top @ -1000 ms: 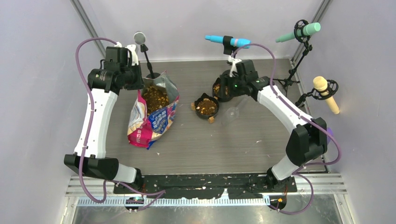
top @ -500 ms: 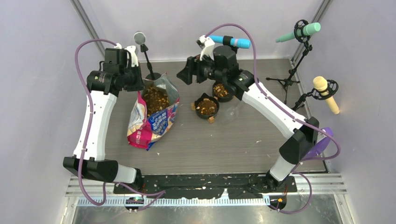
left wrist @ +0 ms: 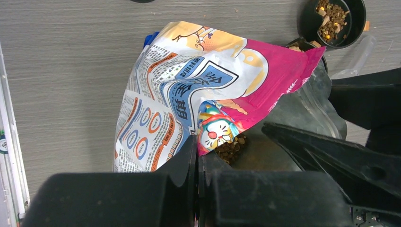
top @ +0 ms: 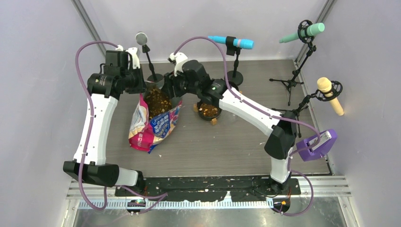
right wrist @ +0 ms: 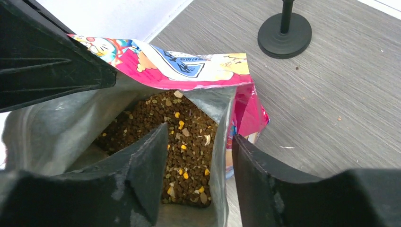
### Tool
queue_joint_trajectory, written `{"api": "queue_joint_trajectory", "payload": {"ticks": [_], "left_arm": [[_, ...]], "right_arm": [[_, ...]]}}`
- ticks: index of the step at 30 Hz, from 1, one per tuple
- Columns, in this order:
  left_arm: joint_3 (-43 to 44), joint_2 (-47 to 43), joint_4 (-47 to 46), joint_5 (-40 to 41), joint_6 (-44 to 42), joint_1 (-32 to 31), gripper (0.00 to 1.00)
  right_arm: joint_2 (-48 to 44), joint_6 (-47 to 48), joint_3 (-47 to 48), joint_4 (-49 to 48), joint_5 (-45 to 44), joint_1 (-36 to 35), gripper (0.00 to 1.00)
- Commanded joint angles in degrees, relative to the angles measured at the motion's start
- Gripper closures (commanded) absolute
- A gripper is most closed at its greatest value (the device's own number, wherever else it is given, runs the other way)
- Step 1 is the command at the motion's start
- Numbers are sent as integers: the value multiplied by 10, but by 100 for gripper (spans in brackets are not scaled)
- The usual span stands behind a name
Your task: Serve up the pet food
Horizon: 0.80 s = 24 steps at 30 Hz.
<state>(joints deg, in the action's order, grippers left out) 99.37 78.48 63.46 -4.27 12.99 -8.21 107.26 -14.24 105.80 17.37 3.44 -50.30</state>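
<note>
The pink-and-blue printed bag (top: 156, 125) stands open at the left middle of the table, with brown kibble (top: 156, 98) showing in its mouth. My left gripper (top: 141, 90) is shut on the bag's left rim (left wrist: 208, 127) and holds it up. My right gripper (top: 168, 90) is open at the bag's mouth. In the right wrist view the right gripper (right wrist: 199, 137) straddles the bag's silver right wall (right wrist: 222, 142), one finger inside over the kibble (right wrist: 184, 137) and the other outside. A black bowl (top: 199, 111) to the right of the bag holds kibble.
A second black bowl (left wrist: 309, 21) with kibble shows in the left wrist view, with a clear plastic item (left wrist: 358, 54) beside it. Microphone stands (top: 152, 75) (top: 235, 75) stand at the back, and more at the right edge (top: 288, 85). A purple holder (top: 318, 144) sits at the right.
My right arm has swung left from the far bowl to the bag's mouth. It now covers the far bowl in the top view. The left gripper has kept its hold on the bag.
</note>
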Motion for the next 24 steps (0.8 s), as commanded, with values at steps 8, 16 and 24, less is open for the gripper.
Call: {"api": "queue_joint_trajectory", "payload": {"ticks": [8,16,24], "left_arm": [[-6,-60,-56,-33,0,3,100],[-32,-92,-67,-53,-7,3,70],[-62,-132,-66,-89,-41,1,38]], "right_arm": [[40,-9,95,-2,-103,-7,78],[70,-19,148,48,-113,-7,92],[93,-42,163,75,-102,-7,86]]}}
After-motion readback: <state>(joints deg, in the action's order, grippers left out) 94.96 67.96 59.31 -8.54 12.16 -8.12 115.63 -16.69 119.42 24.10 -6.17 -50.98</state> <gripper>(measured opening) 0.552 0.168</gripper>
